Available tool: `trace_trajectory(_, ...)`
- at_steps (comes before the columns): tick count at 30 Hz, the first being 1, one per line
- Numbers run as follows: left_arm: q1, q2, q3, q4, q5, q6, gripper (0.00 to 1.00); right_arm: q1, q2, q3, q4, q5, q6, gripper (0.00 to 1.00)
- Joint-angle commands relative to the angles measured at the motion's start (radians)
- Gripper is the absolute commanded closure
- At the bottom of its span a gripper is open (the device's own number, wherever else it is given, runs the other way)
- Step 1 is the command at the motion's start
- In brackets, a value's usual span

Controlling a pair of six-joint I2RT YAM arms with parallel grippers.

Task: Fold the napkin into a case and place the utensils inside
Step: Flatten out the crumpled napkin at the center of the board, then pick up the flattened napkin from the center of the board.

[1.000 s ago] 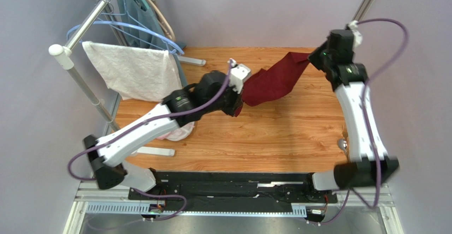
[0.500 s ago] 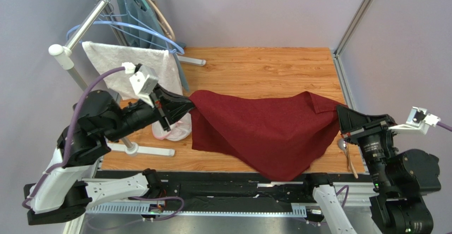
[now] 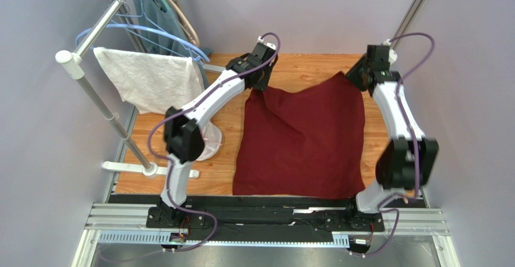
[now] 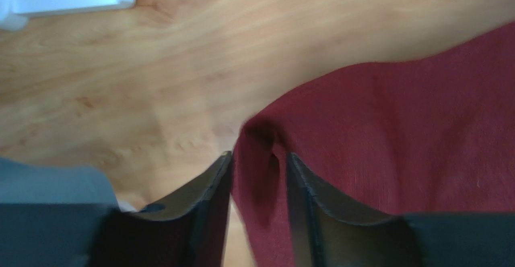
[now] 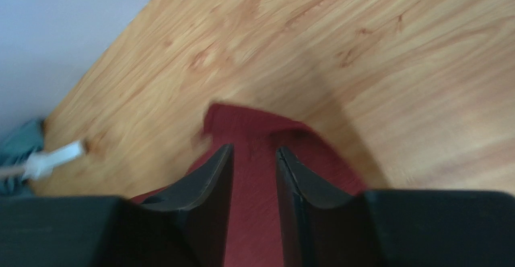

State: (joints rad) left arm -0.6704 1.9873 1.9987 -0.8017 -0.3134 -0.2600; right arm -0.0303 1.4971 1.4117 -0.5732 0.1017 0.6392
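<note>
now left end effector, right end effector part-open astride napkin corners

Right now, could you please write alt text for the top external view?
A maroon napkin is spread out in the air over a wooden table, with the left end effector at its far-left corner and the right end effector at its far-right corner. A white towel hangs at left.

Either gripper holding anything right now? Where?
Apparently nothing: left gripper and right gripper stand open astride the far corners of the napkin.
</note>
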Motion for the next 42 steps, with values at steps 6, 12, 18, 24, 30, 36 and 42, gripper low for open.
trace_trajectory(6, 0.011, 0.142, 0.317, -0.226, -0.144, 0.061, 0.19, 0.021, 0.3, 0.362, -0.253, 0.058, -0.182, 0.2)
trace_trajectory(12, -0.018, -0.191, -0.329, 0.16, 0.21, -0.042, 0.28, 0.084, 0.094, -0.055, -0.017, -0.077, -0.176, 0.15)
trace_trajectory(18, -0.021, -0.055, -0.433, 0.243, 0.221, -0.117, 0.31, 0.105, 0.14, -0.238, 0.11, -0.126, -0.139, 0.16)
trace_trajectory(24, -0.021, 0.022, -0.399, 0.232, 0.188, -0.162, 0.33, 0.098, 0.146, -0.312, 0.059, 0.116, -0.116, 0.22)
trace_trajectory(30, -0.044, -0.134, -0.543, 0.3, 0.108, -0.215, 0.34, -0.009, -0.006, -0.439, -0.034, 0.171, -0.064, 0.32)
trace_trajectory(36, -0.08, -0.323, -0.661, 0.326, 0.135, -0.222, 0.51, -0.105, -0.045, -0.52, -0.037, 0.199, -0.093, 0.46)
trace_trajectory(42, -0.095, -0.479, -0.785, 0.347, 0.241, -0.268, 0.55, -0.128, -0.002, -0.531, 0.007, 0.138, -0.11, 0.5)
